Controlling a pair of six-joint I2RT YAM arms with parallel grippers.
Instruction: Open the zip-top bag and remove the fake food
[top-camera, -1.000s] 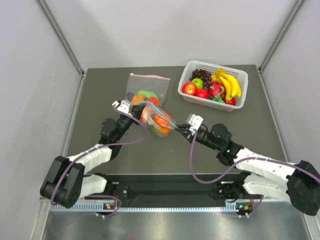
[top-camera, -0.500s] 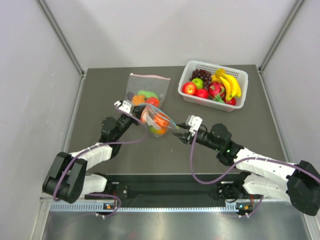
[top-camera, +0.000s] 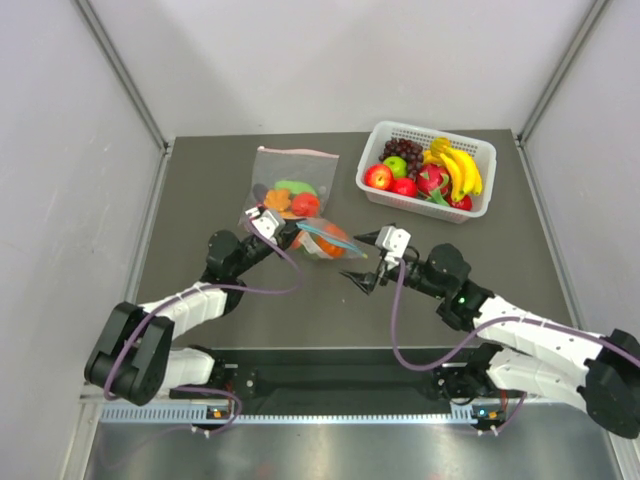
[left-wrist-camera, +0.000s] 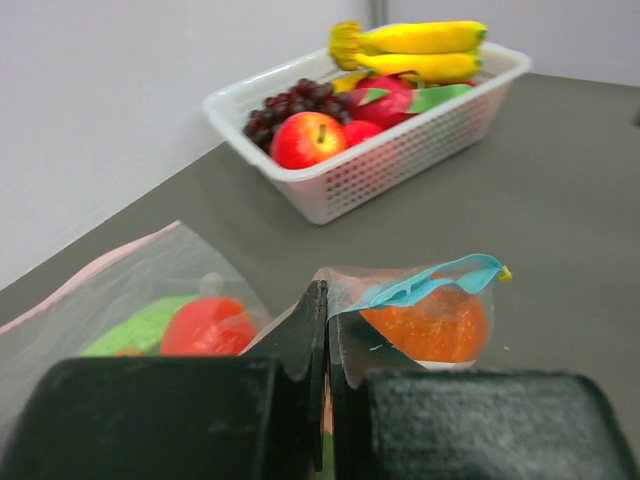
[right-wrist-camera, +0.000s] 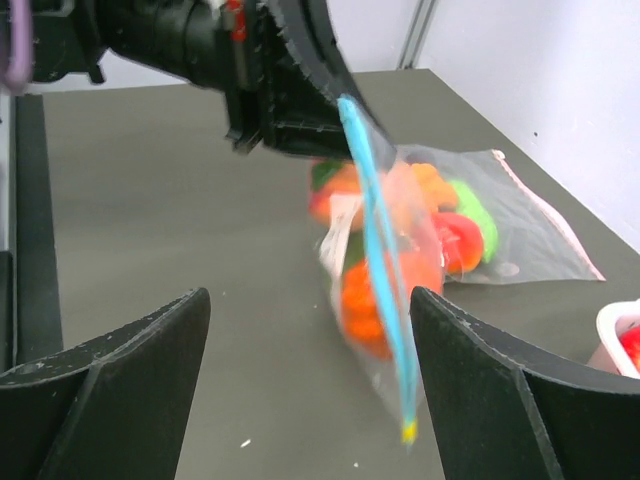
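Observation:
The zip-top bag (top-camera: 322, 240), small and clear with a teal zip strip (right-wrist-camera: 383, 270), hangs from my left gripper (top-camera: 287, 230), whose jaws are shut on the bag's plastic edge (left-wrist-camera: 345, 300) just below the strip. Orange fake food (left-wrist-camera: 428, 326) shows through the bag, with more orange and peach pieces (right-wrist-camera: 362, 300) in the right wrist view. My right gripper (top-camera: 360, 259) stands open just right of the bag, touching nothing. Seen from the right wrist, the bag hangs between the wide-apart fingers (right-wrist-camera: 110, 375) but farther out.
A larger clear bag (top-camera: 293, 180) with a pink strip lies flat behind, holding green and red pieces (left-wrist-camera: 205, 325). A white basket (top-camera: 478, 205) of bananas, apples and grapes stands at the back right.
My right gripper has let go of the bag and opened wide. The bag has swung back toward the left gripper, which has shifted slightly rightward and toward the arm bases.

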